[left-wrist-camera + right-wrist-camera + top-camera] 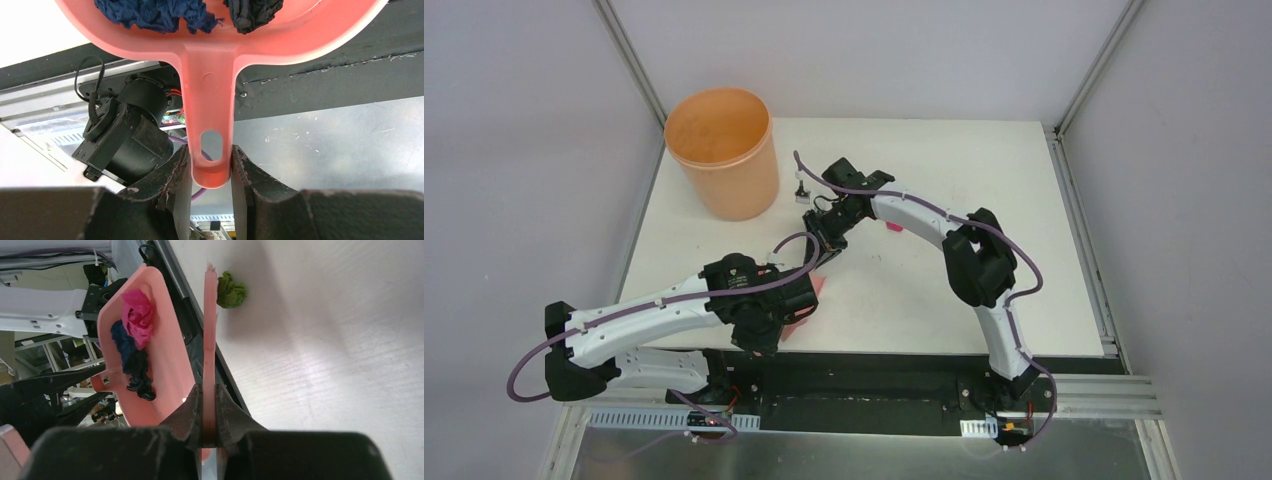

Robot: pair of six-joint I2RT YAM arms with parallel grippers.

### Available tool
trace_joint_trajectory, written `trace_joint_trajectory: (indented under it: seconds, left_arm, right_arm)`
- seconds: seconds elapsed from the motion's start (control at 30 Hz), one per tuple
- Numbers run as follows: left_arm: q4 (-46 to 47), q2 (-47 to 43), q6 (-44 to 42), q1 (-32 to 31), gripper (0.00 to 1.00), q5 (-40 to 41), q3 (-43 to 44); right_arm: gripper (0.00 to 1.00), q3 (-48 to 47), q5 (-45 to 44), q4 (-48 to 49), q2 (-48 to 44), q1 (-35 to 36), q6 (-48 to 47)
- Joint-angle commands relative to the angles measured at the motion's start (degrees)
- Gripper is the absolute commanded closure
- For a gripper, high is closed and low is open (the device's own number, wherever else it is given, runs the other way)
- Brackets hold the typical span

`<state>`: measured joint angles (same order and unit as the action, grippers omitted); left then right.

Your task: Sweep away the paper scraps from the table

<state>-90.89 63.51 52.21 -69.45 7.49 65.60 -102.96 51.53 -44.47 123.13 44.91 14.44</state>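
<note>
- left fingers [167, 187] pinch the dustpan [207, 100] handle tight, right fingers [186, 415] squeeze the brush [210, 330]
- green scrap [231, 290] sits upper-middle on the bench [325, 365] by the brush tip; a sloppy flick probably knocks it off the edge

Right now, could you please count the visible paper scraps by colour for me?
Magenta scrap: 2
Dark blue scrap: 1
Black scrap: 1
Olive green scrap: 1
Total: 5
</note>
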Motion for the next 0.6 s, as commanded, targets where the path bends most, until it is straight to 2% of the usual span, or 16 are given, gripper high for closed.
trace_joint_trajectory:
  seconds: [0.0, 0.13, 0.3, 0.43, 0.57]
  left_arm:
    - [-5.5, 0.4, -2.1, -0.6, 1.0, 0.9, -0.3]
    - [-5.0, 2.1, -3.8, -0.5, 1.0, 1.3, 0.6]
    - [-0.9, 5.4, -8.9, -0.6, 1.0, 1.3, 0.9]
    - [0.9, 11.1, -13.9, -0.5, 1.0, 3.2, 2.9]
    - [4.2, 17.3, -19.5, -0.6, 1.0, 4.4, 5.0]
  right_arm:
    - [1.0, -2.4, -2.3, -1.2, -1.1, -1.1, 1.5]
    - [1.0, 4.2, -8.2, -1.2, -6.2, -4.1, -0.3]
    - [1.0, 12.6, -21.5, -4.9, -17.1, -8.6, -7.1]
    - [1.0, 21.2, -25.4, -6.5, -29.1, -14.0, -12.0]
    - [1.0, 23.8, -28.0, -15.7, -38.4, -19.5, -19.2]
